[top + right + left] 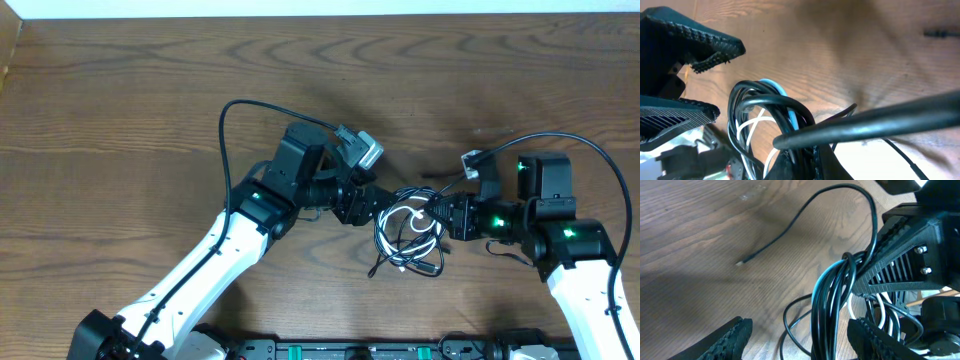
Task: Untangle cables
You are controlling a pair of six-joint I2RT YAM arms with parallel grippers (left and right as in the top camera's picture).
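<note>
Overhead first: the cables [405, 240] are hanging in a small looped bundle above the table [120, 120], at about 4 o'clock from the middle of the picture. My left gripper [388, 207] is coming at the bundle from its 10 o'clock side. My right gripper [436, 216] is meeting it from 3 o'clock. A white cable [418, 213] is curling through the black loops right between my two grippers. Loose black ends are trailing off toward 6 and 7 o'clock.

Over to the left wrist: my left gripper [805, 340] is standing released, fingers wide apart, with the cables [832, 295] rising between them and touching neither pad that I can see. At 3 o'clock my right gripper [910, 245] is pinching the top of that black bunch. One black strand is arching over the top and running down to a small end [741, 262] on the wood at 9 o'clock. White loops are showing low at 5 o'clock.

Now the right wrist: my right gripper [807, 160] is clenched on the cables [765, 105] at 6 o'clock, black loops bulging up out of the grip with white strands inside. My left gripper [727, 80] is gaping at 9 o'clock, nothing caught in it. A blurred black cable is crossing the view toward 3 o'clock.
</note>
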